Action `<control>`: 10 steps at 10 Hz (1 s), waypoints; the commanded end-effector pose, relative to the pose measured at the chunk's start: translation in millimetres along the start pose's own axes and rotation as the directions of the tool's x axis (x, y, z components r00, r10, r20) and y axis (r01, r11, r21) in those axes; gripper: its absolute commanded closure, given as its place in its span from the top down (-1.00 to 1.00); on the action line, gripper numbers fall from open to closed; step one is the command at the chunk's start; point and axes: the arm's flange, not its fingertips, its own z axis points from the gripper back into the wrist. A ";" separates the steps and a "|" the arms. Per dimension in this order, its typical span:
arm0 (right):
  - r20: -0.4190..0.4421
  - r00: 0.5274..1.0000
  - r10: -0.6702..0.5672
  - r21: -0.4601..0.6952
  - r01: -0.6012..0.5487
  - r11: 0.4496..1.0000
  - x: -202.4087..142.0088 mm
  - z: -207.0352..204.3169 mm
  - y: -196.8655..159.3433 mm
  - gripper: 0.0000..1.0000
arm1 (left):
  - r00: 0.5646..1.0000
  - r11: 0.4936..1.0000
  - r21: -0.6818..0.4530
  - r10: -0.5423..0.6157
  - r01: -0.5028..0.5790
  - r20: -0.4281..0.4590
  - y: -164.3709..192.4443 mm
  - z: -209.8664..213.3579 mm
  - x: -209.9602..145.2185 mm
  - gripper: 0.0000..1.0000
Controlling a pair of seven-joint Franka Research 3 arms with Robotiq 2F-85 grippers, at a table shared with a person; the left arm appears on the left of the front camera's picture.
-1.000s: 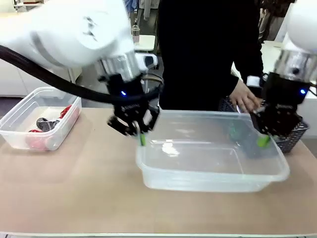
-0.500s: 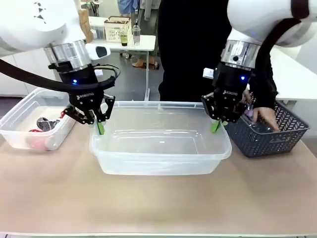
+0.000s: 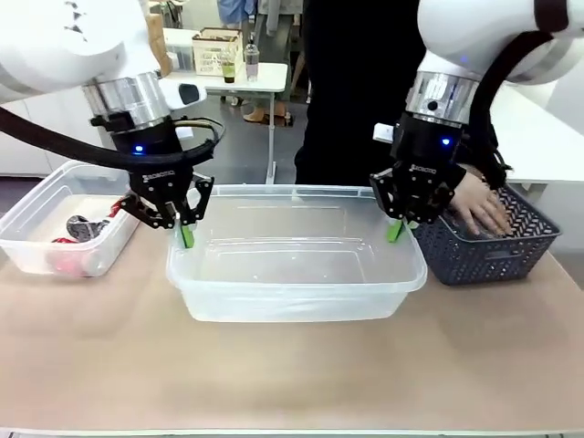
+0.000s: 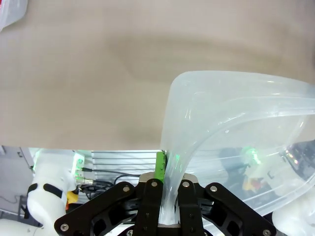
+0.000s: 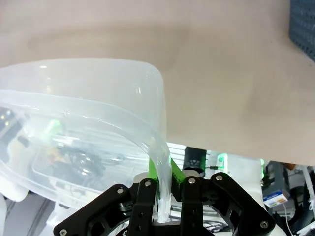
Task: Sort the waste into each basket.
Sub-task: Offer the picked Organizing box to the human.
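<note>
Over the last second the big tub (image 3: 297, 274) has slid from the right to the middle of the table (image 3: 292, 383). In the last half second only the person's hand (image 3: 479, 210) has shifted, and it now lies flat in the grey basket (image 3: 497, 260). The hand covers whatever is under it there. The person's dark torso is cut off by the top edge. In the small tub (image 3: 27, 255) at far left, red and dark shapes show through the cloudy wall, probably cans (image 3: 80, 228), but they are hard to make out. The grey basket stands just beside the big tub's right end. The left gripper (image 3: 186, 234) is pinched on the big tub's left rim and the right gripper (image 3: 395, 231) on its right rim. Both wrist views show the clear wall clamped between green pads. The big tub is see-through, with rounded corners and a rolled rim. Whether its base rests on the table I cannot tell.
</note>
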 end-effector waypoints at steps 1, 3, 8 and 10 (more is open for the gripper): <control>-0.001 1.000 0.007 0.003 -0.007 1.000 -4.9 0.4 -3.1 -0.94 | 1.000 1.000 0.001 0.029 -0.030 0.006 0.8 1.6 -0.5 -1.00; -0.001 1.000 0.007 0.003 -0.007 1.000 -4.9 0.4 -3.1 -0.94 | 1.000 1.000 0.001 0.029 -0.030 0.006 0.8 1.6 -0.5 -1.00; -0.006 1.000 -0.020 -0.023 0.019 1.000 9.1 1.3 5.9 -0.89 | 1.000 1.000 -0.007 -0.009 0.009 -0.025 -6.5 -4.8 17.9 -0.91; -0.004 1.000 -0.001 -0.005 0.001 1.000 2.0 -1.8 -0.1 -0.89 | 1.000 1.000 0.002 -0.003 0.003 -0.011 -0.8 -3.6 3.6 -0.91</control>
